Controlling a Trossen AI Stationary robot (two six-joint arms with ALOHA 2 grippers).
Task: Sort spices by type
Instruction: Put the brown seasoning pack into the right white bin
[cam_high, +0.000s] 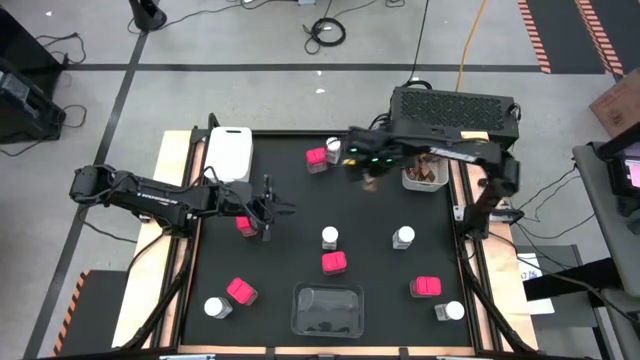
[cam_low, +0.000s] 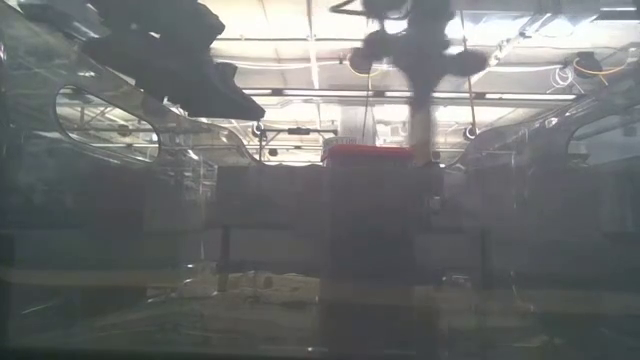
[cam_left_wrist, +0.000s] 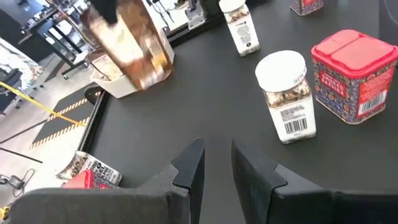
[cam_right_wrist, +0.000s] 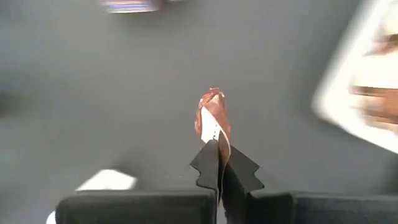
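Pink square-topped boxes (cam_high: 334, 262) and clear jars with white lids (cam_high: 330, 237) stand scattered on the black mat. Brown packets sit in a small tray (cam_high: 425, 178) at the far right. My right gripper (cam_high: 372, 172) hovers just left of that tray, shut on a brown packet (cam_right_wrist: 213, 121), which shows blurred in the left wrist view (cam_left_wrist: 127, 40). My left gripper (cam_left_wrist: 214, 165) is at the mat's left part, open by a narrow gap and holding nothing. A pink box (cam_high: 243, 224) lies just beside it. My right gripper pinches the brown packet between its two fingers. The packet's end (cam_right_wrist: 214, 109) sticks out past the fingertips. In the left wrist view the dark fingers (cam_left_wrist: 107, 9) come at the packet's top from above, and the packet hangs below them, lifted clear of the mat.
A white tray (cam_high: 229, 152) stands at the far left of the mat and a clear tray (cam_high: 325, 308) at its near edge. A clear jar (cam_left_wrist: 286, 93) and a pink box (cam_left_wrist: 354, 74) stand ahead of my left gripper. A black box (cam_high: 455, 115) sits behind the table.
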